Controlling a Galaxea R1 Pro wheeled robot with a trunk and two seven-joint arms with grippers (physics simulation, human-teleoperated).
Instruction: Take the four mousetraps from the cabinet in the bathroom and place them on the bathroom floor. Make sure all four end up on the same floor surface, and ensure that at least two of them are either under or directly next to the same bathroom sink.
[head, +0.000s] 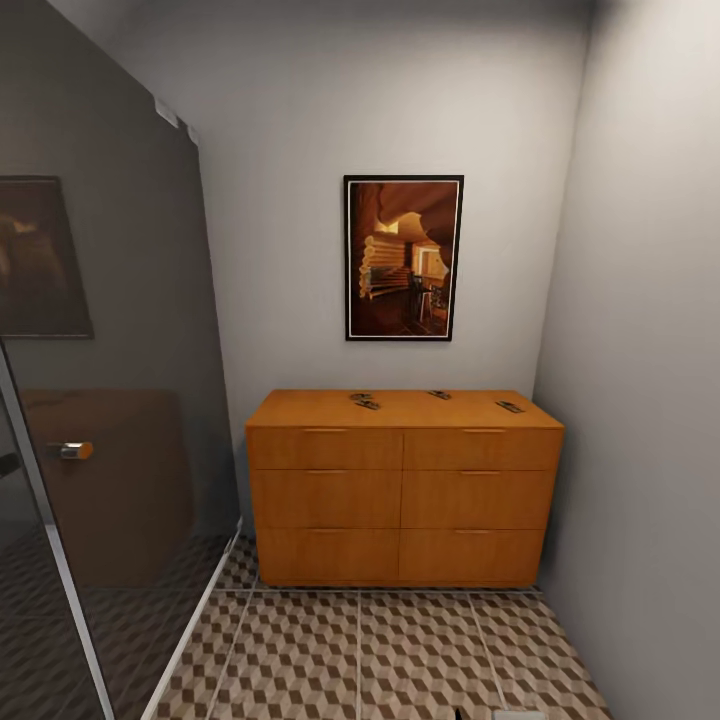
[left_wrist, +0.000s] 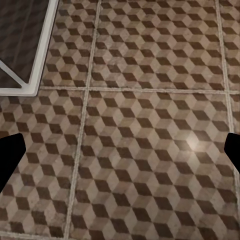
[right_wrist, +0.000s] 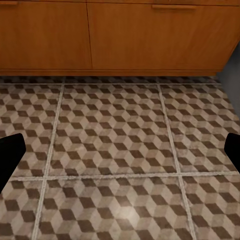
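The orange-brown cabinet stands against the far wall, all drawers closed. On its top lie several small mousetraps: a pair left of centre, one further back, and one near the right end. Cube-patterned bathroom floor stretches in front of it. My left gripper hangs open over bare tiles, its dark fingertips at the frame edges. My right gripper is also open above the floor, facing the cabinet's bottom drawers. The sink is out of view.
A dark glass shower wall with a white base frame and a small handle bounds the left side. A grey wall closes the right. A framed picture hangs above the cabinet.
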